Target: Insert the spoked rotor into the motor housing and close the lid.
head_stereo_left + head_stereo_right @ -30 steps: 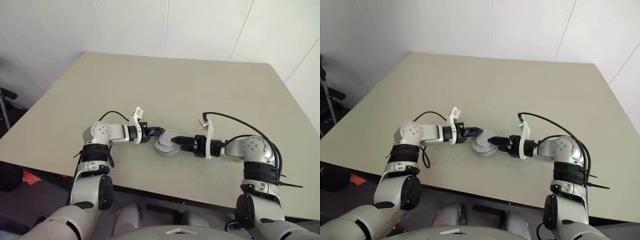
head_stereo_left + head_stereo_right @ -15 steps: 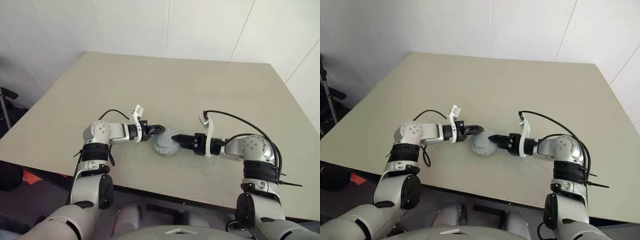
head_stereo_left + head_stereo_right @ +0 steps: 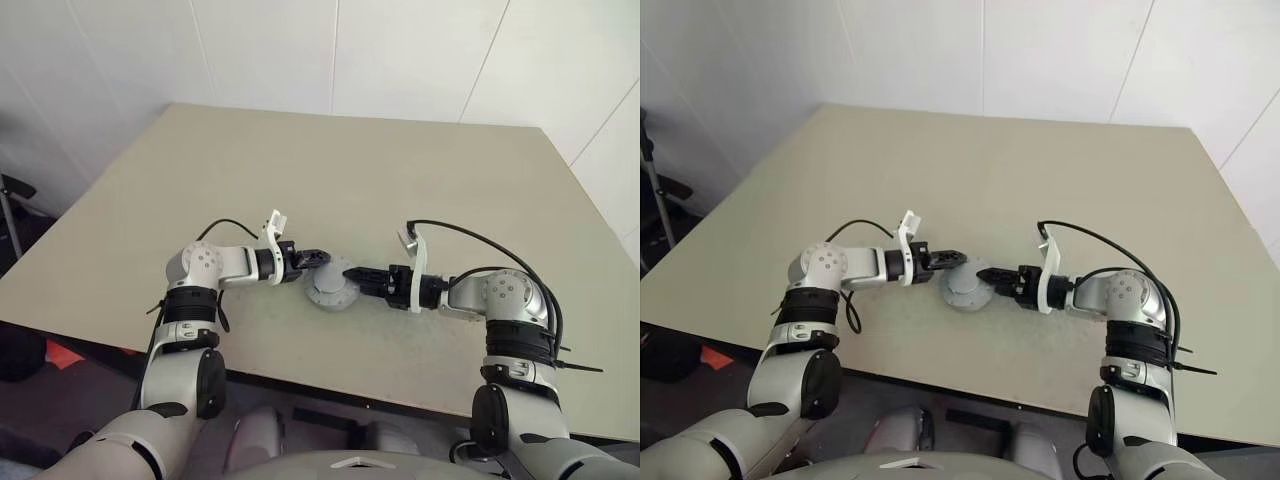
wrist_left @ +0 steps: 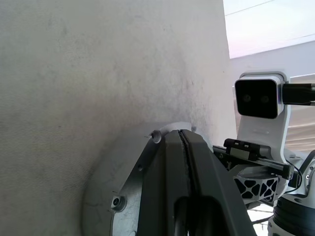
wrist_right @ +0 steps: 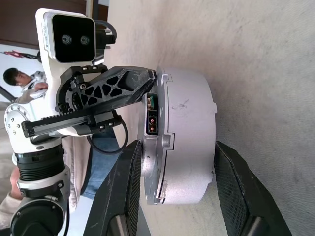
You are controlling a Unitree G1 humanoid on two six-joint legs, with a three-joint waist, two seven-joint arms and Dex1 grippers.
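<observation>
- Beige table (image 3: 400,170), white walls behind.
- Motor housing (image 3: 331,290), lid (image 5: 152,162) down, near the table's front edge, between my grippers.
- My left gripper (image 3: 318,258): clenched, tips touching its rim.
- My right gripper (image 3: 352,272): half-spread, fingers (image 5: 234,189) straddling the housing.
- No legible writing.

rotor: I can't see it; the lid (image 5: 160,142) sits shut over the housing (image 5: 192,137).
windings: hidden under that lid.
right fingers (image 5: 125,196): bases cut off by the right wrist view's edge; I can't tell if they touch the housing.
housing, left wrist view: partly behind the left gripper (image 4: 183,142).
</observation>
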